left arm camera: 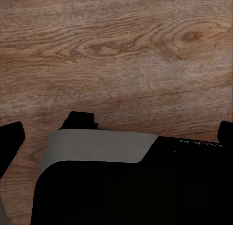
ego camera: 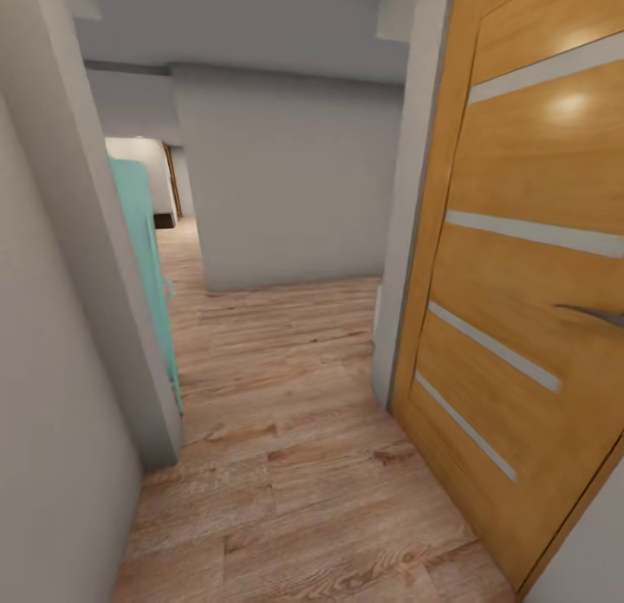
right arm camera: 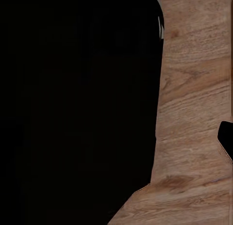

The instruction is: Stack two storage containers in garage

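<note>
Wood-plank floor [ego camera: 295, 464], one wooden door [ego camera: 529, 265].

Wood-plank floor [ego camera: 286, 464] runs open down the corridor. Wooden door [ego camera: 520, 308] w/ glass strips crowds the right side, its handle [ego camera: 594, 314] jutting out. Opp. the door, grey wall corner [ego camera: 113, 326] and teal panel [ego camera: 147, 265] narrow the way. Beyond the door, grey wall block [ego camera: 286, 178] faces the corridor; passage continues past its left.
</note>
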You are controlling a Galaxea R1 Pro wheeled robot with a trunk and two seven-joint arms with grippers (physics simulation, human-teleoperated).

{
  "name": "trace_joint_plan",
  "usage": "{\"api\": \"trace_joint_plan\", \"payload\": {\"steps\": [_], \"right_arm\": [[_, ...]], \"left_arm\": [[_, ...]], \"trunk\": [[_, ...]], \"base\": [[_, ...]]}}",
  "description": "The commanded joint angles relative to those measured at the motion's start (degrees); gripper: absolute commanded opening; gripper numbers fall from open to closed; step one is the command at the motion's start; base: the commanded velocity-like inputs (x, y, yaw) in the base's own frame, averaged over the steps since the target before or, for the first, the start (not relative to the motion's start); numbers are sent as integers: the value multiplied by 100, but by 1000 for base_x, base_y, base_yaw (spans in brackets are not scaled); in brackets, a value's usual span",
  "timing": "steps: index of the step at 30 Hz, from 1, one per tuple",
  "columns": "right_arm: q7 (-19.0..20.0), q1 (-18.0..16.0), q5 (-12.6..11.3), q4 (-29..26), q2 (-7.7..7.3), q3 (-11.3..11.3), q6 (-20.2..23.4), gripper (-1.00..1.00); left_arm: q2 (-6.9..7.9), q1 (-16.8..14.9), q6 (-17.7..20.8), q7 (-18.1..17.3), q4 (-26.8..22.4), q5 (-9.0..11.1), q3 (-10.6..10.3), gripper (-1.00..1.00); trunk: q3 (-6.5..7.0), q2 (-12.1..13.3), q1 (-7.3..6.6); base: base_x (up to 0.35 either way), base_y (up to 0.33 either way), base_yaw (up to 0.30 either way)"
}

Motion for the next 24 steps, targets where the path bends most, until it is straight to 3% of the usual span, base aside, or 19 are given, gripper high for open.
{"api": "trace_joint_plan", "payload": {"steps": [1, 24], "right_arm": [[-2, -2, 2, -6, -1, -2, 0, 100], [-2, -2, -1, -5, 3, -4, 0, 100]], "left_arm": [[0, -4, -21, 22, 4, 50, -50, 100], [-66, 5, -29, 24, 4, 49, -46, 100]], "trunk": [[-5, -2, 3], [-5, -2, 3]], "base": [[339, 14, 1], [337, -34, 0]]}}
